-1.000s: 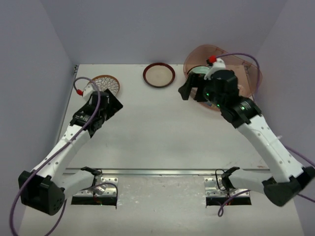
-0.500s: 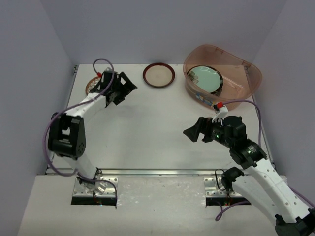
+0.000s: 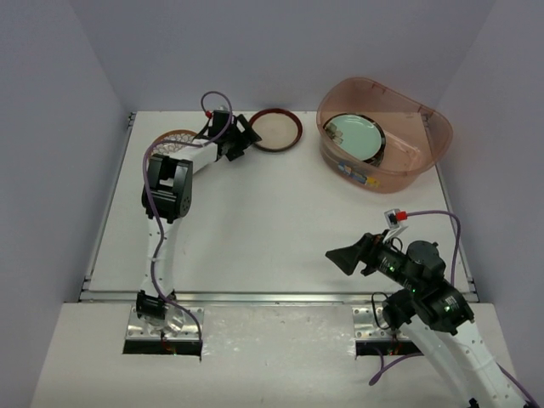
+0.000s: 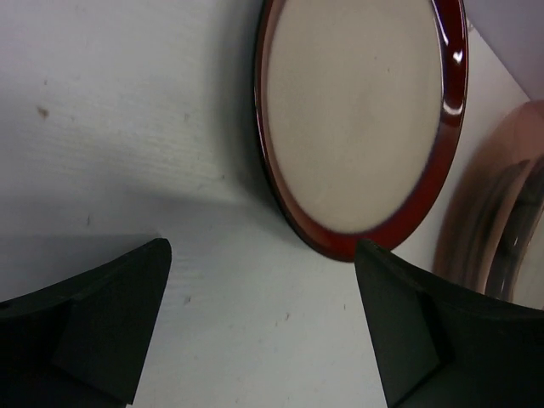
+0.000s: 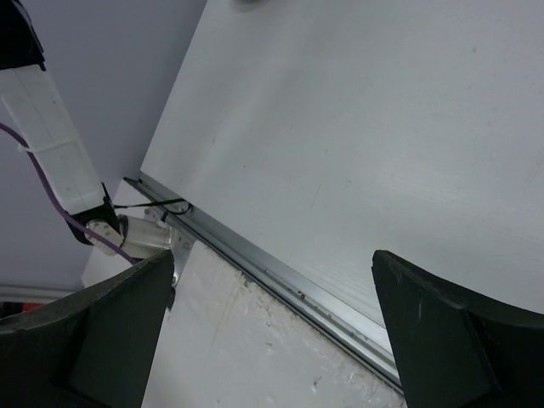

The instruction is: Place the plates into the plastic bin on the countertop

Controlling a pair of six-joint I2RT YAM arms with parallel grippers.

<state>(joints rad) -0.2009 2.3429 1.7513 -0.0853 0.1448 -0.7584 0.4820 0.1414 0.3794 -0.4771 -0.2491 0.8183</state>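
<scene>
Noting the left gripper (image 3: 240, 136) reaching far out along the back of the countertop (image 3: 280, 221), jaws spread wide and gripping nothing. Seeing, in the left wrist view, the near rim of the dark-red rimmed cream plate (image 4: 357, 110) lying just ahead of the gap between the two fingers (image 4: 119, 314), with neither finger touching it. Placing that plate flat and close to the far edge of the countertop, with bare surface on its near side.

Logging the brown-white floral plate (image 3: 174, 140) toward the far left corner, partly covered by the left arm. Finding the plastic bin (image 3: 408, 174) at the far right, its wall close to the right-hand edge and only a small gap from the cream plate. Spotting the mint green plate (image 3: 355, 136) inside the bin, resting over a darker rim beneath it; not telling what that rim belongs to.

Noting the right gripper (image 3: 350, 258) well above the countertop toward the near edge, jaws likewise wide apart and empty, near the metal rail (image 5: 280, 276) bounding the countertop there. Marking the whole middle stretch between the two arms and the bin as bare white surface.
</scene>
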